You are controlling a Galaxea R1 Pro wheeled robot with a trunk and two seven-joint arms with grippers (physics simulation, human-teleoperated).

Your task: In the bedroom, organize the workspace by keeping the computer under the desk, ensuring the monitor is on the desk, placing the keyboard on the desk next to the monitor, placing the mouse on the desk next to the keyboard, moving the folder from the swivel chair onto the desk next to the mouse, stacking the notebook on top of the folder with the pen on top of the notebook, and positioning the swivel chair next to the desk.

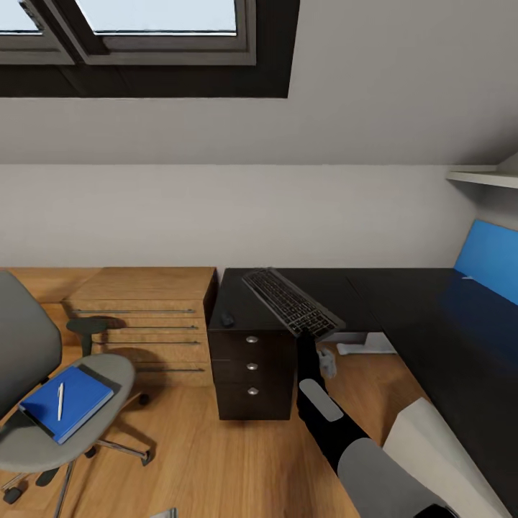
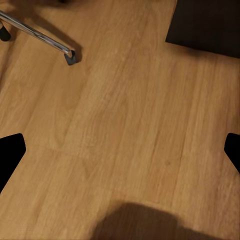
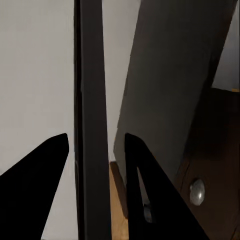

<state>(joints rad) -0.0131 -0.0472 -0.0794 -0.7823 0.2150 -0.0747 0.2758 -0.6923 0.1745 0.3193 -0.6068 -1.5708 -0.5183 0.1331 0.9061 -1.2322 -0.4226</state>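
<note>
On the left, the grey swivel chair (image 1: 43, 403) carries the bright blue flat folder (image 1: 68, 401) with the thin white pen (image 1: 60, 400) on top. My left gripper (image 2: 120, 150) hangs wide apart over the wood floor (image 2: 125, 100), holding nothing. In the middle, my right gripper (image 3: 95, 150) pinches one end of the slim dark keyboard (image 1: 291, 302), lifted and tilted above the black drawer unit with round silver knobs (image 1: 252, 367). The small dark mouse (image 1: 227, 319) sits on that unit. I think the long keyboard could swing and slip out (I only hold its end). It might also bump the black flat desk (image 1: 424, 316) on the right.
</note>
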